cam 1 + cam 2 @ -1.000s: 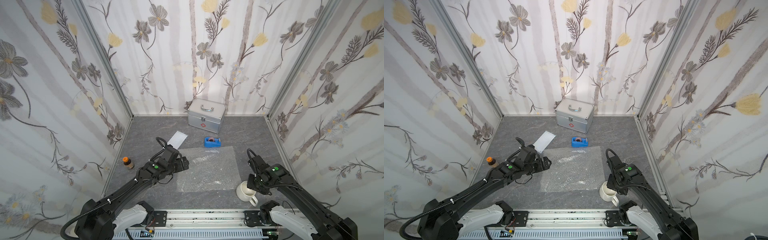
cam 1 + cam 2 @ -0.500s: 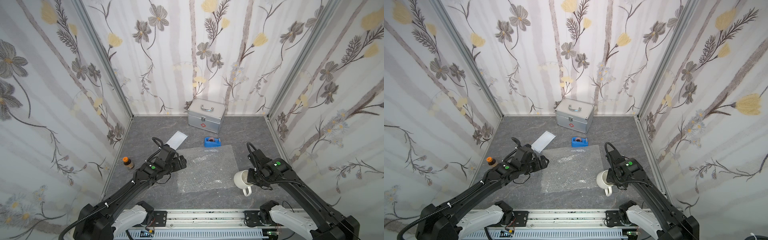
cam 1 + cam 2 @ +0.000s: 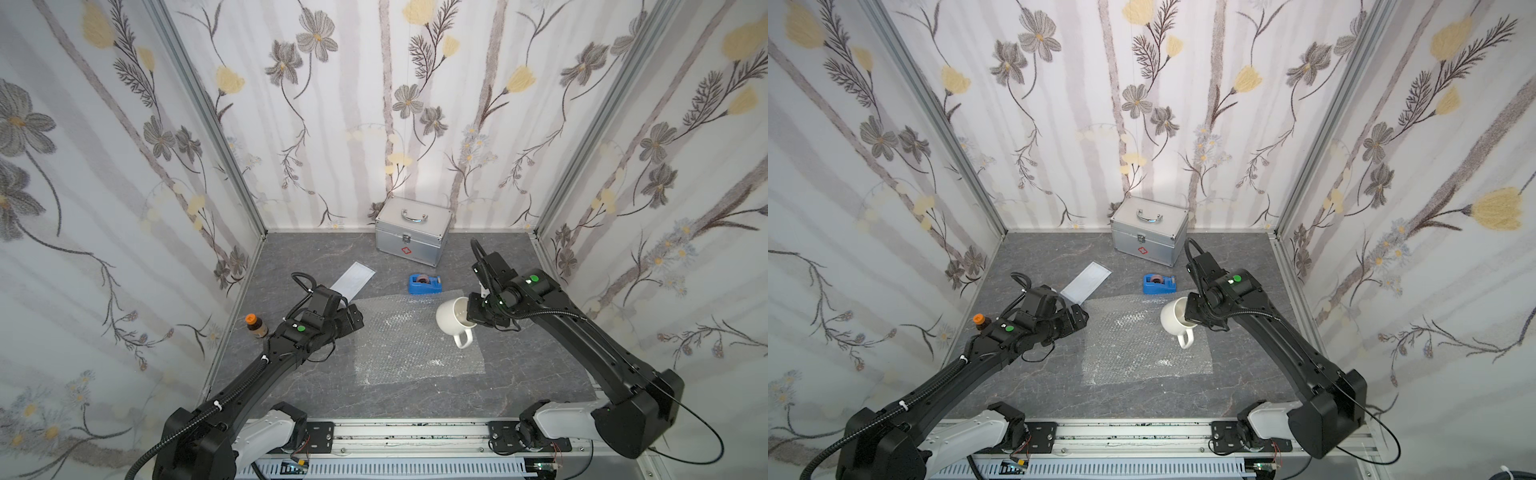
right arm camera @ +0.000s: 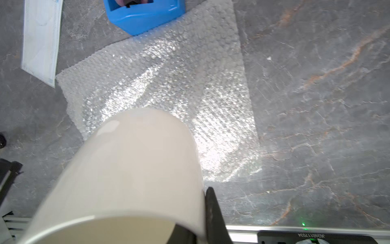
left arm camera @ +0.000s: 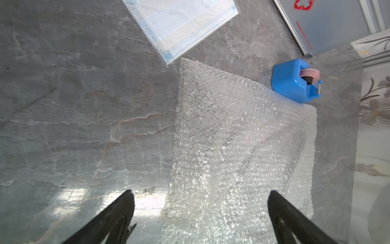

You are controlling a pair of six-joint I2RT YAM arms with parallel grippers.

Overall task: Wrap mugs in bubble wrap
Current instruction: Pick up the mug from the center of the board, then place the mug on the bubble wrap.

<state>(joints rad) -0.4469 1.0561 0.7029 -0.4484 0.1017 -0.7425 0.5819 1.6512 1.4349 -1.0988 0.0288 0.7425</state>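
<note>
The cream-white mug hangs tilted above the right part of the bubble wrap. Its handle points toward the front. My right gripper is shut on the mug's rim. In the right wrist view one finger lies outside the wall and one inside, and the mug fills the space before the right gripper. My left gripper stands open and empty over the left edge of the bubble wrap, which lies flat.
A silver case stands at the back wall. A blue tape dispenser sits at the wrap's far edge, and a white packet lies by its far left corner. A small brown bottle stands near the left wall.
My right gripper closed on the mug's rim at the front right, lifted it off the table and carried it back and left over the wrap. The left gripper shifted slightly back.
</note>
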